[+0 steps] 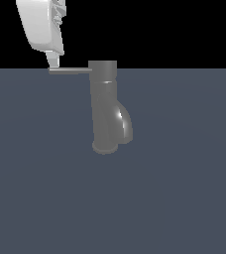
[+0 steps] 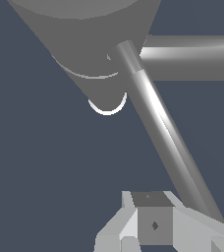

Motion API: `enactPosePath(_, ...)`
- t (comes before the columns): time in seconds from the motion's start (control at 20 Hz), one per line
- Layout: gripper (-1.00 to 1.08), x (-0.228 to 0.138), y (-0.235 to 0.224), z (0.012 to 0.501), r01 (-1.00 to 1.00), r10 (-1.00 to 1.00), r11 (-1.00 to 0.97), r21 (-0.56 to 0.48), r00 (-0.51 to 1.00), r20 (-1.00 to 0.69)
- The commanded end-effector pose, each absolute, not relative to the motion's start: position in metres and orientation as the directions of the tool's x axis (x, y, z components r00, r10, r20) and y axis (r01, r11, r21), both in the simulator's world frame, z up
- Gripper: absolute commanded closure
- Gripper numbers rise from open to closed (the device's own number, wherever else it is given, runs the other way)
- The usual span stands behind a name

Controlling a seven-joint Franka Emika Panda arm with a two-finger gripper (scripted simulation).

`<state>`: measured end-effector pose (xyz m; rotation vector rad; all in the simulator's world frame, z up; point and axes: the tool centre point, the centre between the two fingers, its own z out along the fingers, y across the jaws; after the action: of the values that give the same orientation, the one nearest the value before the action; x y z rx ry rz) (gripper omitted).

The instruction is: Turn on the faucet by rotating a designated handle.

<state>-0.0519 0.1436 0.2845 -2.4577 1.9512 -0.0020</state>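
The dark grey faucet (image 1: 105,106) stands upright on the blue-grey floor, its curved spout (image 1: 124,124) bulging toward the exterior view's right. The thin grey handle (image 1: 70,71) sticks out from the faucet's top toward the exterior view's left. My white gripper (image 1: 53,62) comes down from the upper left, its fingertips touching the handle's free end from above. In the wrist view the handle (image 2: 158,123) runs from the faucet's top (image 2: 84,39) to just beside my gripper (image 2: 153,224). The fingers look closed together and do not grasp the rod.
A flat blue-grey floor (image 1: 184,198) spreads all round the faucet. In the wrist view a thicker grey cylinder (image 2: 192,56) runs sideways from the faucet body.
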Motion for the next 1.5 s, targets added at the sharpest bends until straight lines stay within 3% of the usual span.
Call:
enactPosePath(0.0, 1.08, -0.061, 0.14, 0.284, -0.974, -0.974, -0.226, 0.0, 0.226, 0.0)
enactPosePath(0.4, 1.08, -0.073, 0.137, 0.285, -0.974, -0.974, -0.226, -0.003, 0.226, 0.001)
enactPosePath(1.45, 1.08, -0.117, 0.06, 0.284, -0.974, -0.974, -0.225, -0.001, 0.225, 0.0)
